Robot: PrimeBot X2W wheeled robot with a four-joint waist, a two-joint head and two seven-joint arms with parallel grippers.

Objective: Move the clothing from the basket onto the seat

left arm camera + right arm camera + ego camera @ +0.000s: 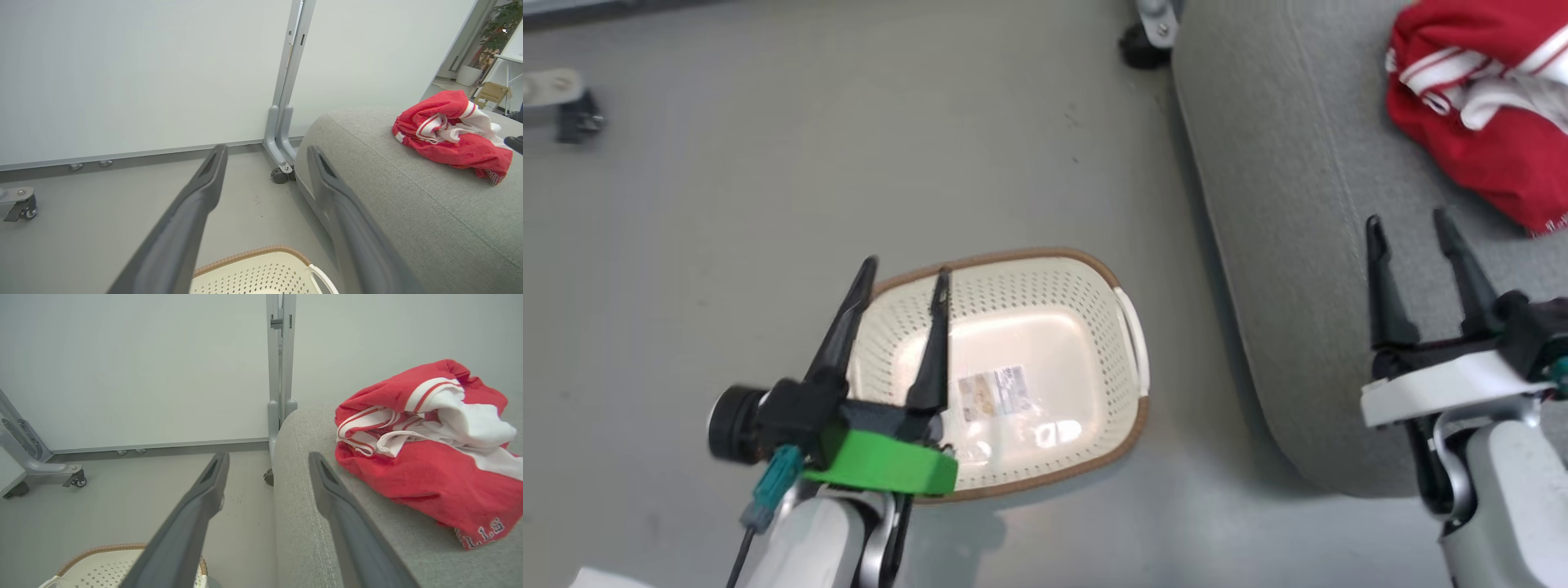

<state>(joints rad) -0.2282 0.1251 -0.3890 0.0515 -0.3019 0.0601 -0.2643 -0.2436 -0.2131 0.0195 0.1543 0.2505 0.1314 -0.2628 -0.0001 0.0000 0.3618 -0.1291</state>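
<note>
Head view puts the basket (1094, 327) on the grey floor (768, 204), near me and a little left of centre. Its pale bottom shows plainly, with a barcode sticker (992, 392) lying on it. Just to its right is the seat (1282, 245), whose rounded near corner comes close to the basket's right handle without touching it.

The clothing (1486, 139) lies on the seat at the far right as one crumpled red heap with white stripes and a white panel. I cannot tell how many garments are in the heap. From the right wrist camera I can read white lettering along the hem nearest me.

My left gripper (907, 268) hangs above the left side of the basket. Its two dark fingers are spread apart with nothing between them.

My right gripper (1408, 217) is over the seat, on the near side of the clothing and clear of it. Its fingers are likewise apart and hold nothing. From its own camera, the left finger lines up over the floor and the right one over the seat's edge.

Beyond the far end of the seat, a wheeled foot (1143, 41) of a partition stands on the floor.
</note>
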